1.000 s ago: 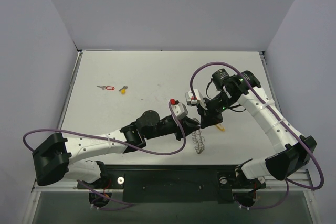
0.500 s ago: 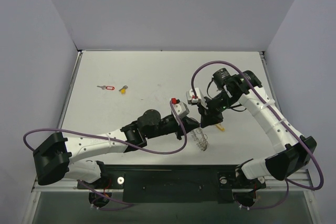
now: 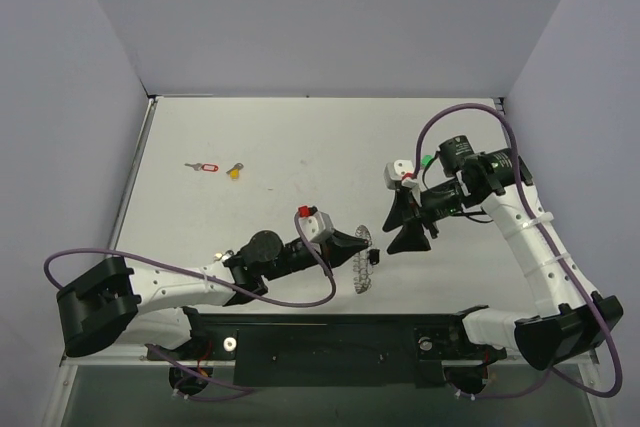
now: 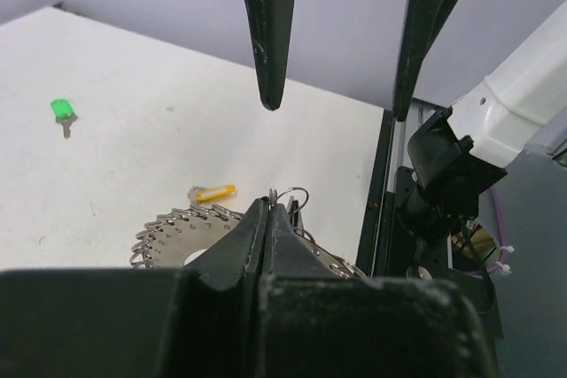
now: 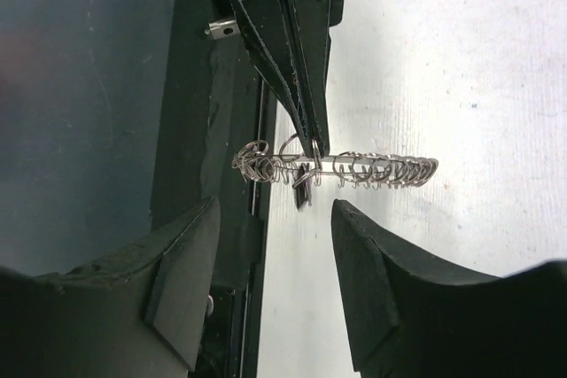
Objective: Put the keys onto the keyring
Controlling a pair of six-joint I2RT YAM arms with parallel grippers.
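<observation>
Five found: a red-tagged key [image 3: 205,167] and a yellow key [image 3: 235,171] in the upper left of the top view, a green key [image 4: 60,111], a yellow-tagged key [image 4: 213,192] and a black key [image 3: 373,258]. Keyring [image 3: 360,272]: one. Arms: two, left arm [image 3: 190,287] and right arm [image 3: 530,237].

— What are the arms like?
— White shells on the left arm [image 3: 180,292] and the right arm [image 3: 535,247], with black joints and a bulky black base [image 3: 95,307] at each near end.
— Cables?
— A purple cable [image 3: 150,259] loops loosely alongside each arm.
— And the ends?
— Black jaws, long and tapering to narrow tips. Behind them each wrist carries a small white block [image 3: 318,225] with a red spot; the right one shows a green dot too, perhaps a light.
</observation>
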